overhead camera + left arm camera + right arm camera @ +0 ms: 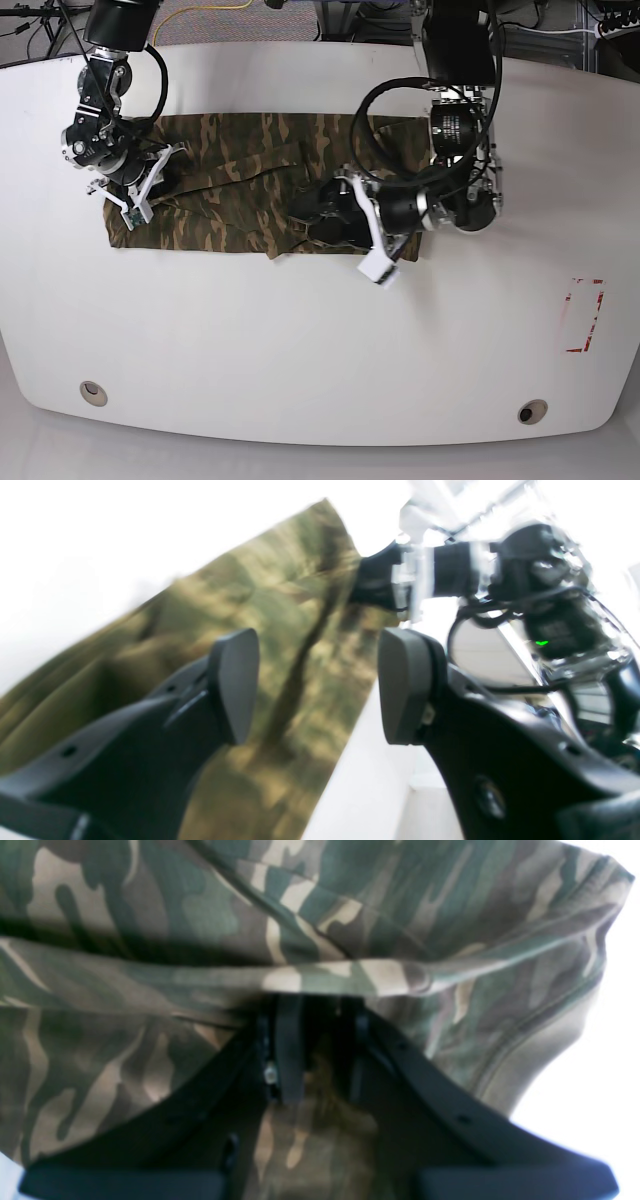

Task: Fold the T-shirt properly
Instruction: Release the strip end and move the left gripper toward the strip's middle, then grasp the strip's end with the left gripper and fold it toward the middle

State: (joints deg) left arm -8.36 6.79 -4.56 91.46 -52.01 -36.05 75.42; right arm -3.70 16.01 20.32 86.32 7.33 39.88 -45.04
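Observation:
The camouflage T-shirt (240,160) lies spread lengthwise across the back half of the white table (300,340), with a fold near its middle. My right gripper (158,180) is at the shirt's left end. In the right wrist view it (320,1005) is shut on a raised fold of the T-shirt (150,915). My left gripper (305,212) hovers over the shirt's middle. In the left wrist view it (315,680) is open and empty, with the T-shirt (280,605) blurred below it and the right arm (450,575) at the cloth's far edge.
A red rectangle outline (583,315) is marked on the table at the right. Two round holes (93,392) (532,411) sit near the front edge. Cables and equipment lie beyond the back edge.

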